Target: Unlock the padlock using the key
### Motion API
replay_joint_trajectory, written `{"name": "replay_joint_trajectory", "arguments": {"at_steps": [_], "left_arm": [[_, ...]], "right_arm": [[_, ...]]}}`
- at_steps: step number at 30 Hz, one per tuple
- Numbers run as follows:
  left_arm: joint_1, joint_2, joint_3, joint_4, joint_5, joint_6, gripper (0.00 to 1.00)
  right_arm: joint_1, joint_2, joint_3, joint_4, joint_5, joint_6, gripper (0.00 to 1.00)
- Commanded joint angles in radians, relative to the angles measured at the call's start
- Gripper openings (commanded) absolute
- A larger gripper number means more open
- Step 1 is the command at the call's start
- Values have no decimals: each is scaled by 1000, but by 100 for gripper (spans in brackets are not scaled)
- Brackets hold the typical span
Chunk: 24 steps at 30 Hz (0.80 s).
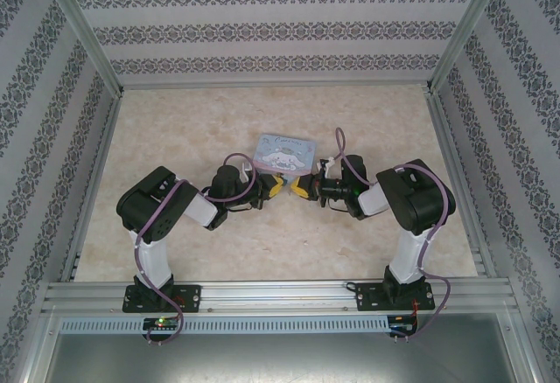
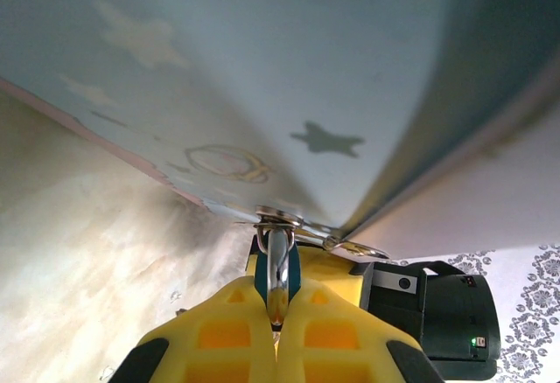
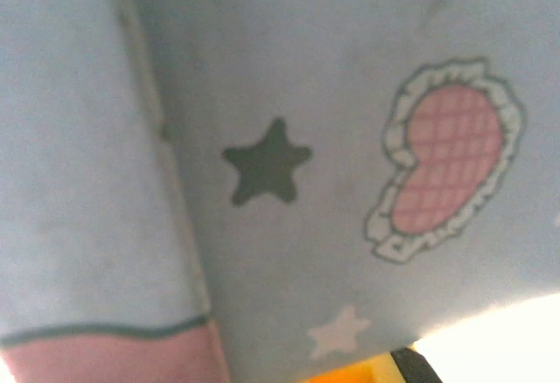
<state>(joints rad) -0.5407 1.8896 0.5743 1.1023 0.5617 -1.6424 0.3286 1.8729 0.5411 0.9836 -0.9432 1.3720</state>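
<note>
The pale blue cartoon tin [image 1: 284, 152] lies mid-table. Both grippers meet at its near edge. In the left wrist view my left gripper [image 2: 278, 302] is shut on the padlock [image 2: 278, 265], a small teal body with a silver shackle hooked through the tin's metal hasp [image 2: 282, 219]. My right gripper [image 1: 304, 189] faces it from the right, and its yellow and black body [image 2: 420, 300] stands just behind the padlock. The right wrist view is pressed against the tin wall [image 3: 289, 226], with a sliver of a yellow finger [image 3: 363, 372] at the bottom. The key is hidden.
A thin metal loop [image 2: 360, 247] sticks out beside the hasp; I cannot tell what it is. Patterned walls [image 1: 262, 29] and aluminium rails [image 1: 280, 295] box in the beige table [image 1: 192, 121]. Free room lies left, right and behind the tin.
</note>
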Motion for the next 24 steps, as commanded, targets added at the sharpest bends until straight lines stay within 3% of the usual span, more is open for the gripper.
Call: {"name": "replay_joint_trajectory", "arguments": {"at_steps": [1, 11, 24], "left_arm": [[-19, -44, 28, 130, 112, -3, 0], [-35, -31, 47, 142, 124, -2, 0], [-38, -17, 37, 165, 122, -16, 0]], "right_arm": [[-14, 20, 41, 20, 30, -43, 0], [2, 49, 100, 91, 8, 80, 0], [-40, 86, 109, 47, -17, 23, 0]]}}
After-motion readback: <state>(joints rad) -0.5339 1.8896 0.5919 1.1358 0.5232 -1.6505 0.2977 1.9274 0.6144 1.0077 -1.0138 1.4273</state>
